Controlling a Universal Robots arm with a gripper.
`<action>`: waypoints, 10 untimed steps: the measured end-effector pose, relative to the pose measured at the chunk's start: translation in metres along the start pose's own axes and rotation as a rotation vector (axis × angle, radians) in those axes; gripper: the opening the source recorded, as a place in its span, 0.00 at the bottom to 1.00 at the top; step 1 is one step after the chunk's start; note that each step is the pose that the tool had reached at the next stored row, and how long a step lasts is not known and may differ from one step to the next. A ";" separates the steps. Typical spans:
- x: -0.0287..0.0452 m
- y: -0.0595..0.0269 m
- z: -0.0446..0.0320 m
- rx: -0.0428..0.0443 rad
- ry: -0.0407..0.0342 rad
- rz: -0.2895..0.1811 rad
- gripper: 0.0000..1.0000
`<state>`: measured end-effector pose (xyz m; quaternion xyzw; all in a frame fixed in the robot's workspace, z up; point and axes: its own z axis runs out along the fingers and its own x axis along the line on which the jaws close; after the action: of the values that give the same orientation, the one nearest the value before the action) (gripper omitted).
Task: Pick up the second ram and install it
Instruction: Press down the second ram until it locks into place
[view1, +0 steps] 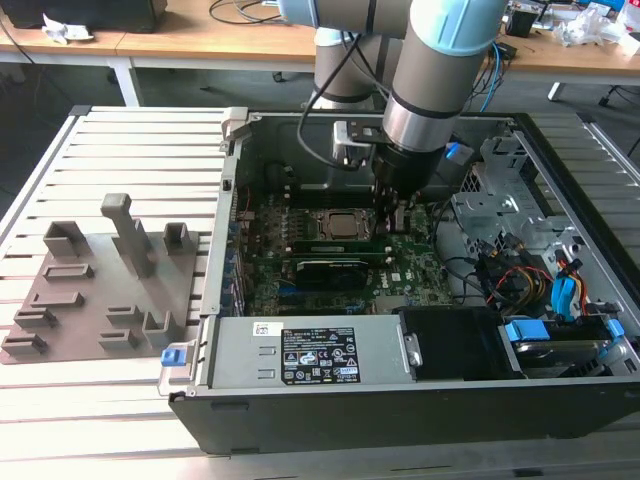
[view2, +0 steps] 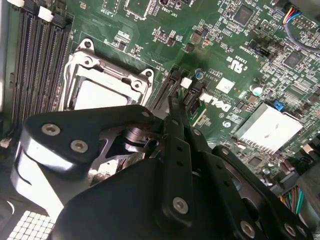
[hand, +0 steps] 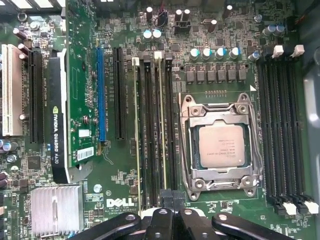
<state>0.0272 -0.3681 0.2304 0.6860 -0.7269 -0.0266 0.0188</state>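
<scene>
The second ram (hand: 163, 125) stands edge-up in a motherboard slot right beside the CPU socket (hand: 221, 146); in the exterior view it is a thin green strip (view1: 335, 248) in front of the socket. My gripper (hand: 173, 200) is down inside the open computer case (view1: 230, 130) at one end of this stick. Its black fingers (view2: 172, 107) are pressed together with no gap between them. I cannot tell whether the tips touch the stick. In the exterior view the gripper (view1: 397, 215) sits low over the board at the exterior view's right end of the slots.
Another stick (hand: 137, 125) sits two slots away. A black expansion card (hand: 60, 120) stands beyond it, with a silver heatsink (hand: 55, 210) near it. More slots (hand: 282, 125) flank the socket's far side. Cables and drive bays (view1: 540, 280) crowd the exterior view's right; a grey fixture plate (view1: 100, 290) lies outside the case.
</scene>
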 end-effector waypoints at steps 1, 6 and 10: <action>0.0000 -0.0001 0.0008 0.0000 -0.0001 0.000 0.10; -0.0002 0.0002 -0.0032 0.0005 -0.0014 0.000 0.10; 0.0007 0.0140 -0.0049 0.0054 -0.0010 0.000 0.10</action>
<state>0.0135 -0.3680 0.2362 0.6861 -0.7269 -0.0250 0.0166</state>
